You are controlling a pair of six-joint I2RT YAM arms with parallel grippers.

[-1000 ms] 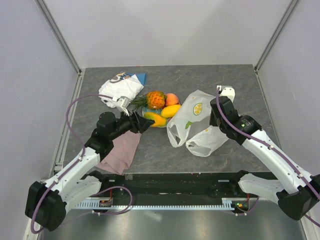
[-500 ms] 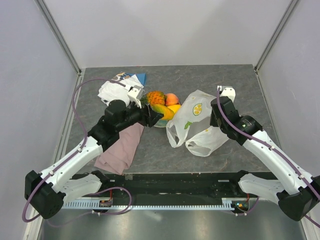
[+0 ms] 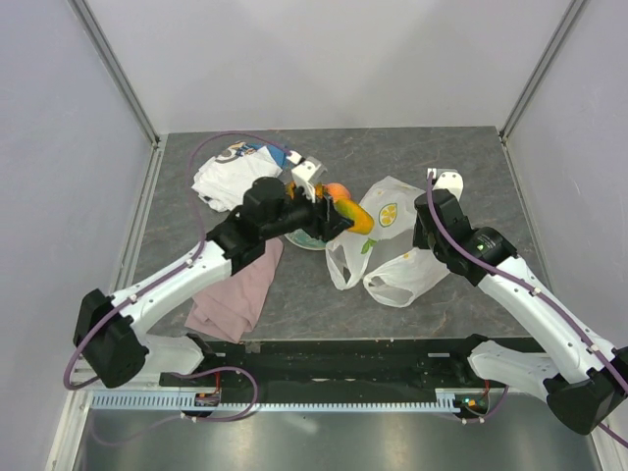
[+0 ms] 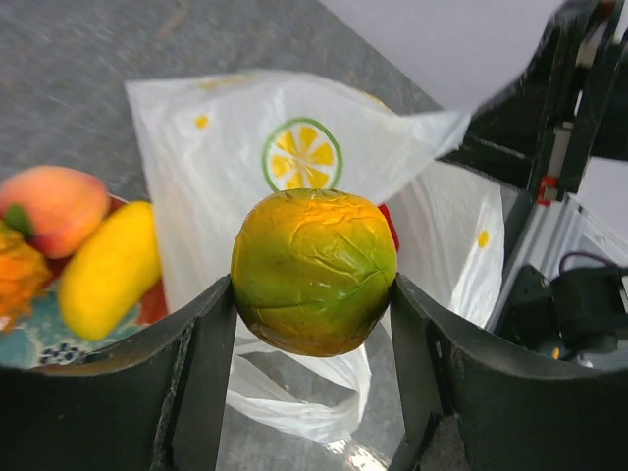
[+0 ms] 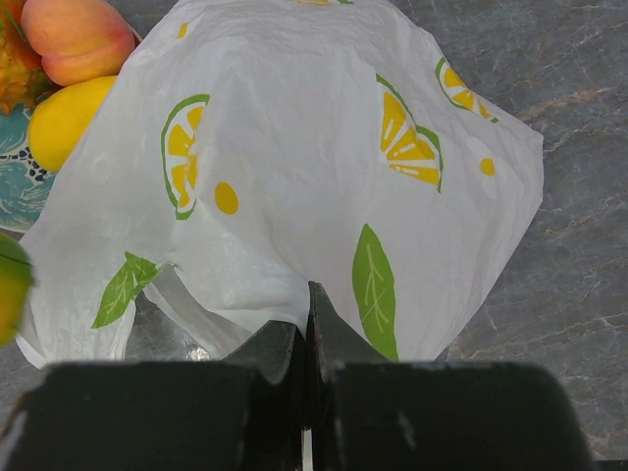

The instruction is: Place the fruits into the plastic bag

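A yellow-green mango is clamped between the fingers of my left gripper and hangs over the left edge of the plastic bag. In the top view the mango and left gripper are beside the bag. On the plate lie a peach, a yellow mango and the pineapple. Something red peeks from behind the held mango. My right gripper is shut on the bag's near edge, holding it up at the bag's right side.
A white folded cloth lies at the back left. A pink cloth lies under my left arm. The red-and-teal plate sits just left of the bag. Grey walls enclose the table on three sides.
My left arm has lifted the mango off the plate and carried it right, up to the bag's left edge. The right arm and the bag have stayed put.
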